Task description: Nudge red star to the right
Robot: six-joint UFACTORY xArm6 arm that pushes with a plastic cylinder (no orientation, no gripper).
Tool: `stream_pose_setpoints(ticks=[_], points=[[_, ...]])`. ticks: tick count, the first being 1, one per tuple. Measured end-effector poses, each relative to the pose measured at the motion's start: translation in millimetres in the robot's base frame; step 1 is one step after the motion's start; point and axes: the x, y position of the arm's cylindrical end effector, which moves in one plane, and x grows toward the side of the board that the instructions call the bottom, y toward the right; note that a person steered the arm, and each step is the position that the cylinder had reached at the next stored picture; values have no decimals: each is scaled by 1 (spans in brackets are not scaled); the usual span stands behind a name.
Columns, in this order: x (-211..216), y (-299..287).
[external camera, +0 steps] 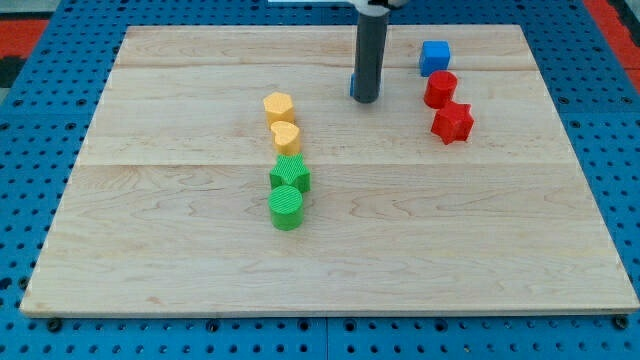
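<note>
- Wooden planks are making up the desk, which is sitting on a blue pegboard showing round its edges.
- No hand is showing, since the arm is ending in a dark rod coming down from the view's top; my tip is resting on the desk in the upper middle, holding nothing.
- A small blue piece, shape unclear, is peeking out from behind the rod on its left side.
- The red star is lying toward the view's upper right, well to the right of my tip and slightly lower, apart from it.
- A red cylinder is touching the star from above, with a blue cube just above that.
- To the tip's lower left, four blocks are forming a column: a yellow hexagon, a yellow heart, a green star and a green cylinder, each touching the next.
</note>
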Motion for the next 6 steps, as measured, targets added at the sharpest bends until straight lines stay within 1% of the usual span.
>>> stream_pose_setpoints(ticks=[1, 2, 3, 4, 5, 6], points=[[-24, 5], [-37, 20], [-36, 19], [-1, 20], [34, 38], [40, 83]])
